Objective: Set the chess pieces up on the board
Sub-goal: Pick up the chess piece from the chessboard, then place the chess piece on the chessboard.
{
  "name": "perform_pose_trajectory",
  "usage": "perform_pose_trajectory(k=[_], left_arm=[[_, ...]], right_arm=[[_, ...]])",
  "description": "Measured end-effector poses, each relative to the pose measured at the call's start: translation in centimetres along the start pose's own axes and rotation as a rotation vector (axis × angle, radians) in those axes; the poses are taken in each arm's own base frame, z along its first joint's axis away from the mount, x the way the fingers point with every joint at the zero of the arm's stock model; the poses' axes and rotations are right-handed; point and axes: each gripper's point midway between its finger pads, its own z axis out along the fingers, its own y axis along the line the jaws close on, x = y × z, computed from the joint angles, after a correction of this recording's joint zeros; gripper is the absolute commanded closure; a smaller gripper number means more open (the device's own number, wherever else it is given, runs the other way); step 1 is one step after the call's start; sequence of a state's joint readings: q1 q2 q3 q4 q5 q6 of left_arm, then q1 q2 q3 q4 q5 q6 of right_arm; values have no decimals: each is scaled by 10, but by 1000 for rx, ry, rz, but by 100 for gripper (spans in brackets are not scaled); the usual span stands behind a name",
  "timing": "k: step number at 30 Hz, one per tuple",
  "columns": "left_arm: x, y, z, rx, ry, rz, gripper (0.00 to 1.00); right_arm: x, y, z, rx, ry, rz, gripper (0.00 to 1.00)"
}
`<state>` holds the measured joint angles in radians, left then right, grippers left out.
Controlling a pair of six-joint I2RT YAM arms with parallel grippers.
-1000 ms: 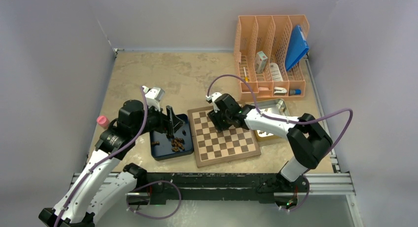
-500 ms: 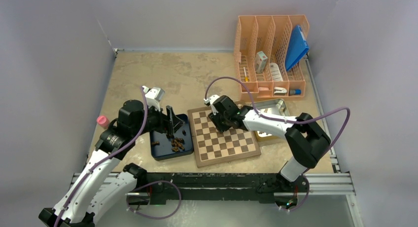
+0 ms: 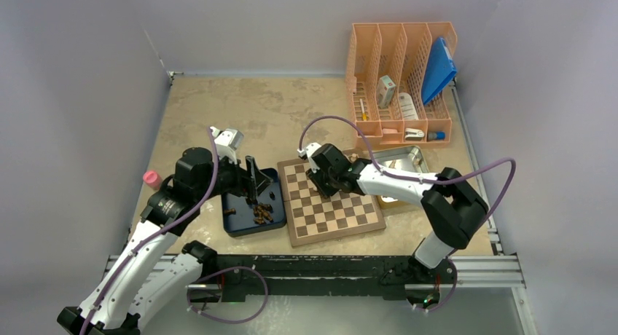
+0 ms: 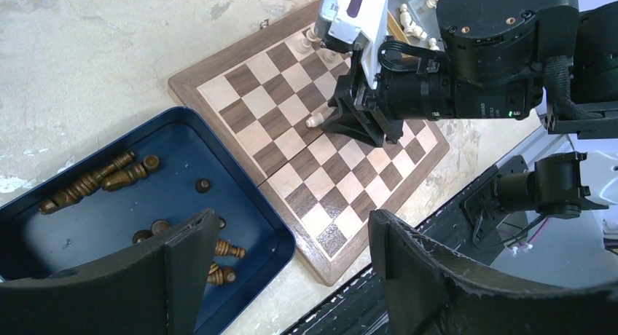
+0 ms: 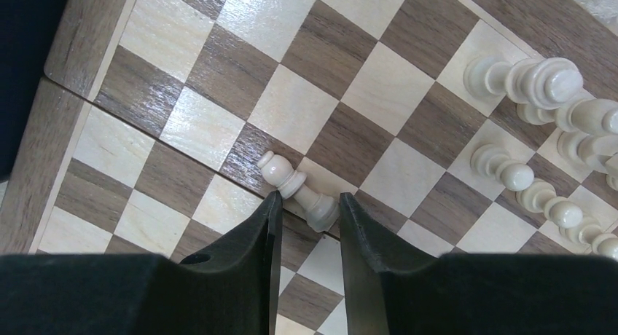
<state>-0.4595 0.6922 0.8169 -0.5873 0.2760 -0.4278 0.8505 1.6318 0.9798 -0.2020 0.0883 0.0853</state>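
Note:
The board [image 3: 331,233] lies in the middle of the table. My right gripper [image 5: 306,198] is down on the board, its jaws closed narrowly on a pale pawn [image 5: 295,188] that lies tipped over, head pointing away from the fingers. The same pawn shows in the left wrist view [image 4: 315,120]. Several pale pieces [image 5: 539,80] stand along the board's far right edge. Dark brown pieces [image 4: 95,178] lie in the dark blue tray [image 3: 240,222] left of the board. My left gripper [image 4: 291,218] is open and empty, above the tray's far part.
A metal tray [image 3: 404,160] with more pale pieces sits right of the board. An orange file rack [image 3: 401,80] stands at the back right. A pink object [image 3: 151,178] is at the left edge. A black rail [image 3: 328,266] runs along the near edge.
My right gripper has shifted slightly toward the near edge over the board. The left arm has not moved.

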Motion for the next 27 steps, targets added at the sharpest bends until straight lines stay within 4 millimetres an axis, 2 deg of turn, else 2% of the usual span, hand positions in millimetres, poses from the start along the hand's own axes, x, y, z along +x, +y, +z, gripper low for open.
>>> perform_pose_trajectory(k=[6,11,20,24,27], left_arm=[[0,3,0,-21,-2,-11,29],[0,3,0,-25,-3,-32,35],[10,-3,10,13,68,-85,39],[17,-12,19,64,126,-142,41],[12,-23,25,123,130,-168,44]], right_arm=[[-3,7,0,-21,-11,23,86],[-23,24,-4,-100,-96,92,86],[-55,33,-51,-185,-336,135,87],[-62,40,-69,-240,-428,138,86],[-66,48,-79,-291,-481,138,86]])
